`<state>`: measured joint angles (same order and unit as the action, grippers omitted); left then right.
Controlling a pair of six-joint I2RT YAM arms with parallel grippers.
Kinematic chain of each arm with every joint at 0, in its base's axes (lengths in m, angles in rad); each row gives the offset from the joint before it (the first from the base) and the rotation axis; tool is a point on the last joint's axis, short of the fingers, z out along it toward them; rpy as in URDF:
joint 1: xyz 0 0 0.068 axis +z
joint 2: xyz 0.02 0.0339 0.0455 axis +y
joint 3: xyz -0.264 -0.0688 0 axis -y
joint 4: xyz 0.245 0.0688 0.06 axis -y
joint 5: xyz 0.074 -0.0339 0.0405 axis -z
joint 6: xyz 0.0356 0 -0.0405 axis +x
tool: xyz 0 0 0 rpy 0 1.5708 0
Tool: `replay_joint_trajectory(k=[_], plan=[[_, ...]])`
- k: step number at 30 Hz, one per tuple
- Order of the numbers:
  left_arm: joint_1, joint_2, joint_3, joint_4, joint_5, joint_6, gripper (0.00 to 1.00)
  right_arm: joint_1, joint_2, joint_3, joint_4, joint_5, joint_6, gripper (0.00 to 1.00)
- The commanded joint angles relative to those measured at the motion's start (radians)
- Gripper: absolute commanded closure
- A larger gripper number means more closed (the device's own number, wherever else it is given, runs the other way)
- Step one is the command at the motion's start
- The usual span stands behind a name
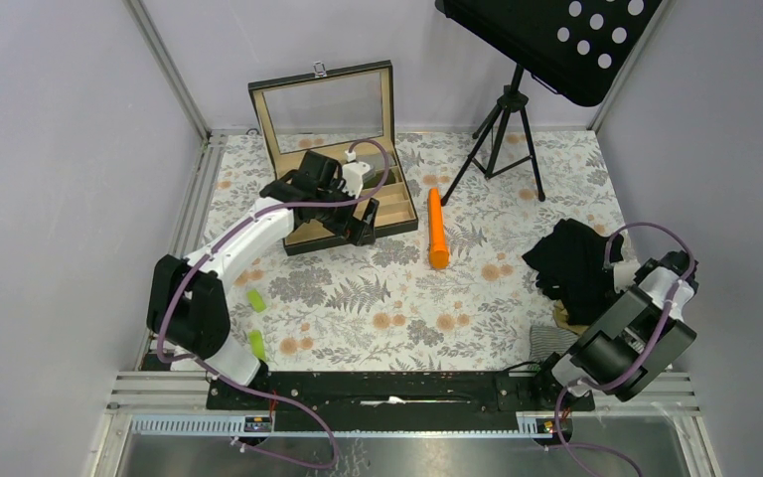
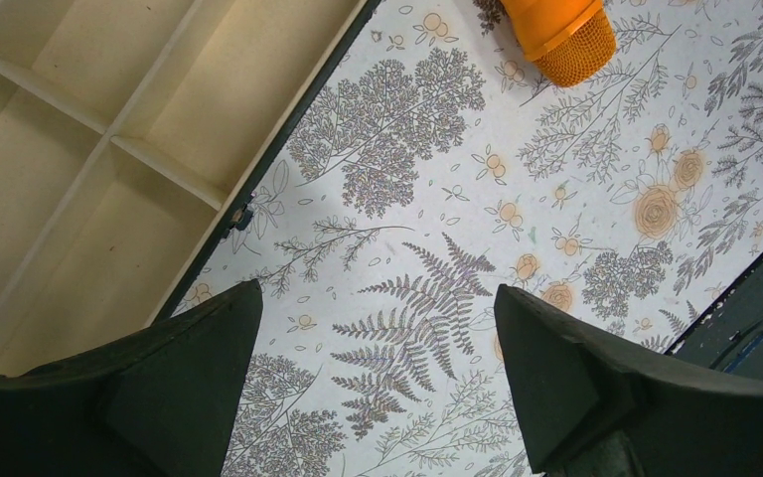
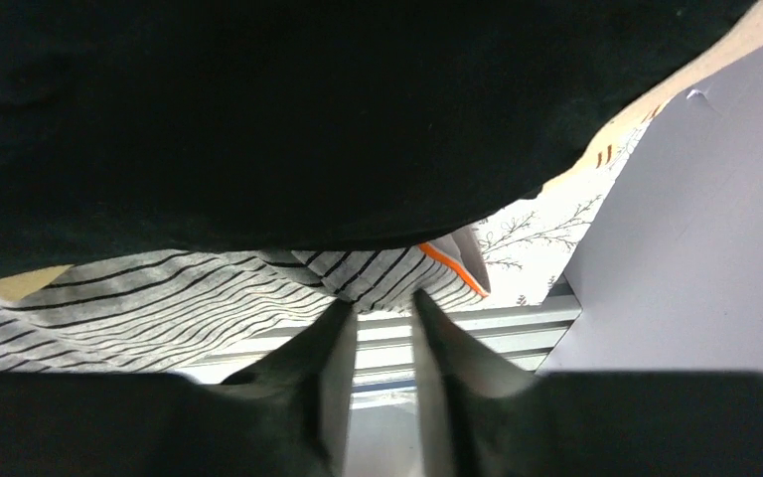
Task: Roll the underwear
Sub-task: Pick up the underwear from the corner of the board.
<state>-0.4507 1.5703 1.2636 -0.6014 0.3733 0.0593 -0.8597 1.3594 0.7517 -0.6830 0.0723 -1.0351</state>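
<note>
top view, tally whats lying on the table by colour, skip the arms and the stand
orange: 1, stick
green: 2, pieces
black: 1, cloth pile, garments in it cannot be told apart
grey striped: 1, cloth
wood: 1, box
tan: 1, cloth
total: 7

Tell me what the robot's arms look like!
The left arm and right arm have chunky black joints and white parts, with thin purple cables looping along them. The left end effector and right end effector each have two dark wedge-shaped fingers.
</note>
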Motion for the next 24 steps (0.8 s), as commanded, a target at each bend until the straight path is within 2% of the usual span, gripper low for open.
replay_joint_trajectory(k=[1,4,8,12,17,20,24], plan=[[-0.003,0.012,0.043,0.011,0.043,-0.002,0.06,-0.004,-0.064,-0.012,0.024,0.028,0.006,0.89],[-0.003,0.021,0.056,0.011,0.044,0.006,0.06,-0.005,-0.166,0.019,-0.06,0.013,-0.005,0.99],[-0.003,0.054,0.079,0.011,0.058,0.005,0.06,-0.004,-0.305,0.126,-0.219,-0.008,-0.049,1.0],[-0.003,0.104,0.115,0.012,0.083,-0.009,0.07,-0.004,-0.305,0.333,-0.431,-0.082,-0.001,1.0],[-0.003,0.129,0.145,0.036,0.093,-0.028,0.08,0.032,-0.293,0.589,-0.638,-0.307,0.057,1.0],[-0.002,0.14,0.155,0.038,0.096,-0.038,0.08,0.13,-0.275,0.746,-0.767,-0.453,0.08,1.0],[-0.002,0.136,0.149,0.039,0.092,-0.039,0.08,0.403,-0.258,0.89,-0.799,-0.539,0.222,1.0]])
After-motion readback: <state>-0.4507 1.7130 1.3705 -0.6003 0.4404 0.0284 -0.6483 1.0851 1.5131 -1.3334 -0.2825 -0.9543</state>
